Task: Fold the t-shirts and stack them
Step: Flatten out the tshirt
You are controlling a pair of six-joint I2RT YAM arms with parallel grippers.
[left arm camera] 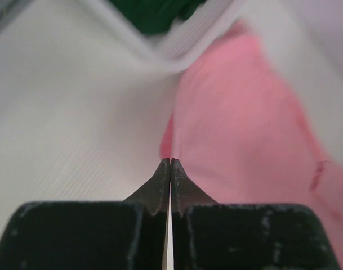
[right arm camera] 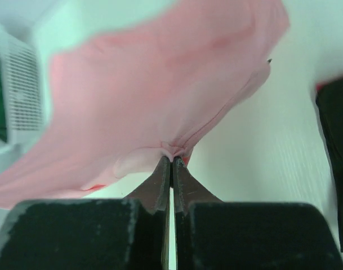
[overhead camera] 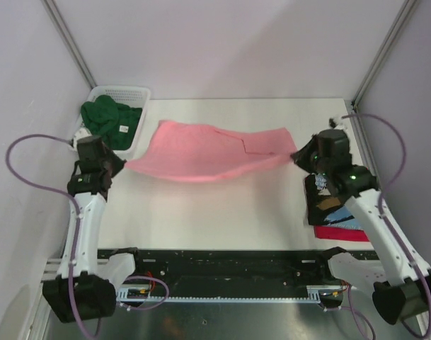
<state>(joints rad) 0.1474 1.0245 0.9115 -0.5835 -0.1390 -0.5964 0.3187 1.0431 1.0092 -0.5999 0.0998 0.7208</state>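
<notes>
Where the white mesh basket (overhead camera: 140,92) stands on the desk (overhead camera: 222,212), a dark green t-shirt (overhead camera: 105,119) lies crumpled inside it, heaped up to the rim. Just right of the basket, the salmon-pink t-shirt (overhead camera: 201,152) is stretched out as one long band. Its long axis runs away from the basket to the right, and its near edge bows in a shallow curve. The cloth is soft and plain, with a seam line and a few folds toward the end farthest from the basket.

The left tool (overhead camera: 122,164), just in front of the basket, has its fingers pressed together on the corner of the pink cloth nearest the basket. The right tool (overhead camera: 295,157), well to the right of the basket, is pinched closed on the opposite end, where the fabric puckers at its tips. Farther from the basket still, a black printed t-shirt (overhead camera: 321,209) lies flat on top of a red t-shirt (overhead camera: 340,233).
</notes>
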